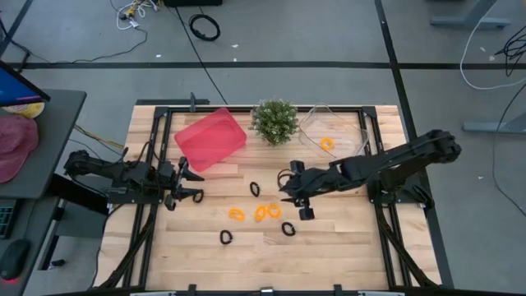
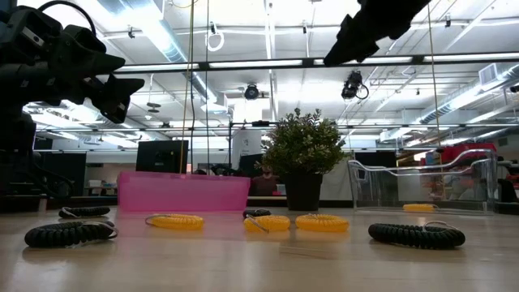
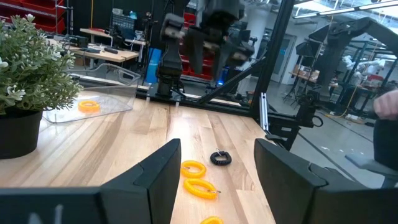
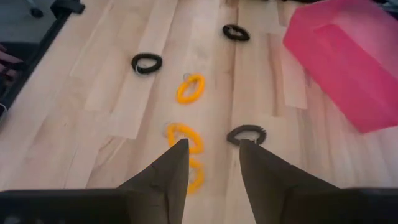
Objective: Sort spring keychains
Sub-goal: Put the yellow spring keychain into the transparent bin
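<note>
Three orange spring keychains (image 1: 260, 213) lie flat in a row mid-table, seen in the right wrist view as orange loops (image 4: 184, 135). Black spring keychains lie flat around them: one (image 1: 255, 188) toward the far side, one (image 1: 226, 237) near left, one (image 1: 288, 229) near right. Another orange keychain (image 1: 327, 144) lies inside the clear bin (image 1: 349, 123). My right gripper (image 1: 296, 197) (image 4: 211, 155) is open and hangs above the table, just right of the row. My left gripper (image 1: 194, 187) (image 3: 214, 180) is open, left of the keychains, holding nothing.
A pink bin (image 1: 210, 140) sits far left of centre, and a potted plant (image 1: 274, 121) stands between it and the clear bin. A further black keychain (image 2: 85, 212) lies by the left arm. Bare wood (image 1: 345, 247) spreads along the near edge.
</note>
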Controlling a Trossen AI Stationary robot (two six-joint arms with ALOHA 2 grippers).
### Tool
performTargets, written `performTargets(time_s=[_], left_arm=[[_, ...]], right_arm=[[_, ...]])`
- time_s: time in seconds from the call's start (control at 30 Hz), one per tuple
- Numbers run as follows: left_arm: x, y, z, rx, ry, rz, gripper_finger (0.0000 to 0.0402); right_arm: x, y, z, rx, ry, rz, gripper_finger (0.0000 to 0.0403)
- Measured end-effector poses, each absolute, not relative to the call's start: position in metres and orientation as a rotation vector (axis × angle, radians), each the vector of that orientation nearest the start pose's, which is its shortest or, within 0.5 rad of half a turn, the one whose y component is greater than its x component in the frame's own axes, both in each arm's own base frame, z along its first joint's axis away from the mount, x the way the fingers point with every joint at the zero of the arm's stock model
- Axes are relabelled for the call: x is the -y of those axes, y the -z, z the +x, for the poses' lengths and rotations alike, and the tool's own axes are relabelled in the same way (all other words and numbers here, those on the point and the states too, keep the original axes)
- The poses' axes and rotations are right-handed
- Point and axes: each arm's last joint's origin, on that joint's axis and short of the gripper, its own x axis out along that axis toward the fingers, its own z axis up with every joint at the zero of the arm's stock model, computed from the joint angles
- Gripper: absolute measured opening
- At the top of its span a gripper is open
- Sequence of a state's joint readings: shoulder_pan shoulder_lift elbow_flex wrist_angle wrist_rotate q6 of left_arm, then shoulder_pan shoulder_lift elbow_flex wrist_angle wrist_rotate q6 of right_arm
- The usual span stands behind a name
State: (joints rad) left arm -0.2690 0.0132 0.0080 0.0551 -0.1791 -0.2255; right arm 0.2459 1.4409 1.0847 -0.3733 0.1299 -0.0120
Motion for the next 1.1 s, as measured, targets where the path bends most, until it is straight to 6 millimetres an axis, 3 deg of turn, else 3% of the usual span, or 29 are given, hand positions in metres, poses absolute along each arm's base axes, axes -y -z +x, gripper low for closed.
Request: performTargets(time_s=[0.73, 1.1], left_arm=[[0.021, -0.171, 0.095, 0.039, 0.095, -0.236, 0.0209], [0.021, -0.171, 0.095, 0.039, 0.095, -0.236, 0.0209]], right_arm=[[-0.086, -0.184, 0.345, -0.899, -0.2, -0.135, 0.0146], [-0.091, -0.14, 0.353, -1.027, -0.277, -0.043, 0.0146]])
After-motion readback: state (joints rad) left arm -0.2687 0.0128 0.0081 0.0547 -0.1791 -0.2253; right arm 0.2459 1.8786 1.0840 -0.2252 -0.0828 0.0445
